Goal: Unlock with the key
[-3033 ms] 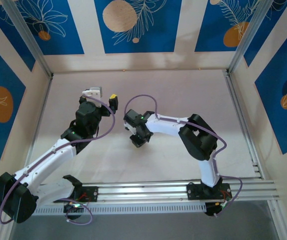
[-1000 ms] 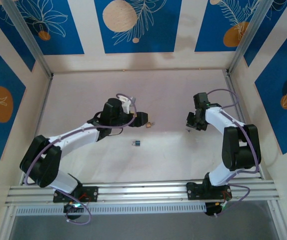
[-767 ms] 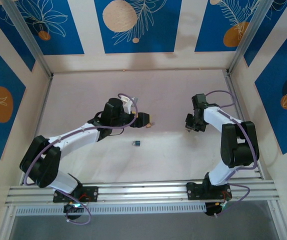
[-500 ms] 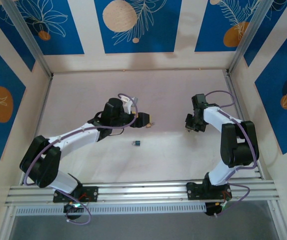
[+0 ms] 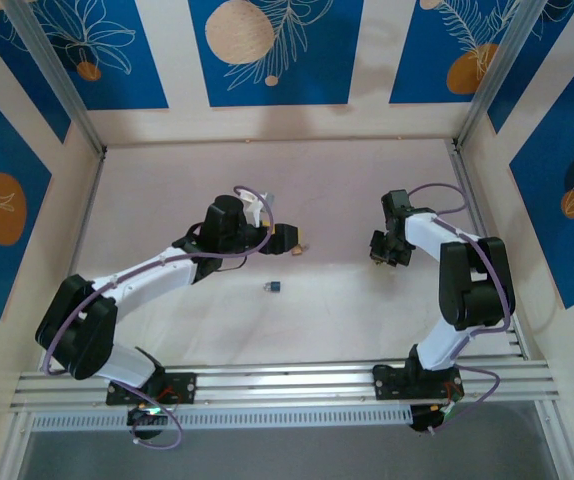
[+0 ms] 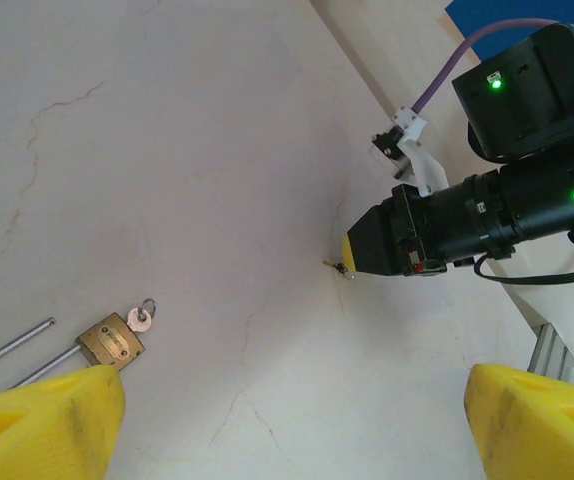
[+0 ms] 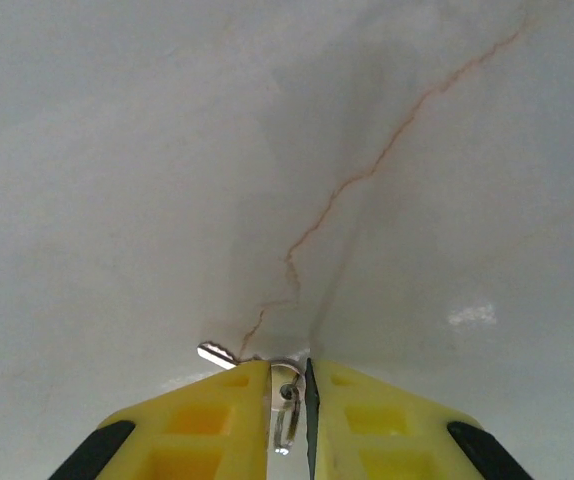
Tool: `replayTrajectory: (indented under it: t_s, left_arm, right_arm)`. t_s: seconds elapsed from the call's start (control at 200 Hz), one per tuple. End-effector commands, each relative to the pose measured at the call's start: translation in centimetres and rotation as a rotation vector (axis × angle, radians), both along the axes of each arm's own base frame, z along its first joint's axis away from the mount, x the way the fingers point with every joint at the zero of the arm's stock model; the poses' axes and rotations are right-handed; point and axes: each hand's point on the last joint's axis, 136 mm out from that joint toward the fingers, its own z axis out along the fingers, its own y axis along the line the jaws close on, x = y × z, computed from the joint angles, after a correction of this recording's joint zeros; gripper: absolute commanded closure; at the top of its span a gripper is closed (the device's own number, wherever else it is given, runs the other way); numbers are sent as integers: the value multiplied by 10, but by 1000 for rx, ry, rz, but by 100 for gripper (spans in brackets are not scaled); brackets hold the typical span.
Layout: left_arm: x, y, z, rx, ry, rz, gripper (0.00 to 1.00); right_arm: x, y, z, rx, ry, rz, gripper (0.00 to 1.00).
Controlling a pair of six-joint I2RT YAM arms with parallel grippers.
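From above I see the small blue padlock with a silvery shackle point(image 5: 274, 287) lying alone mid-table, at my left wrist the left pincer point(image 6: 287, 385) gapes wide beside the small brass padlock point(image 6: 112, 342) and could bump it, and at my right wrist the right pincer point(image 7: 287, 370) pinches a thin silvery ring bit point(image 7: 285, 393) that might slip.

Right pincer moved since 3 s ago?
Yes. The right pincer, gripping a small silvery metal piece, has gone from the middle of the table rightward, toward the right wall.
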Motion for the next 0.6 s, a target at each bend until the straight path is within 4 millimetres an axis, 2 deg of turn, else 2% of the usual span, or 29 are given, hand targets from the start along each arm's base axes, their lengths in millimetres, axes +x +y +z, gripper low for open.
replayTrajectory:
  t_s: [0.0, 0.365, 0.595]
  left_arm:
    - [3, 0, 21, -8, -59, -2, 12]
    - [2, 0, 23, -10, -64, -4, 13]
    - [3, 2, 23, -3, -71, -1, 12]
  right_arm:
    - [-9, 0, -6, -10, 42, 5, 81]
    - [-9, 1, -2, -24, 29, 14, 92]
    - [-5, 11, 15, -15, -21, 55, 100]
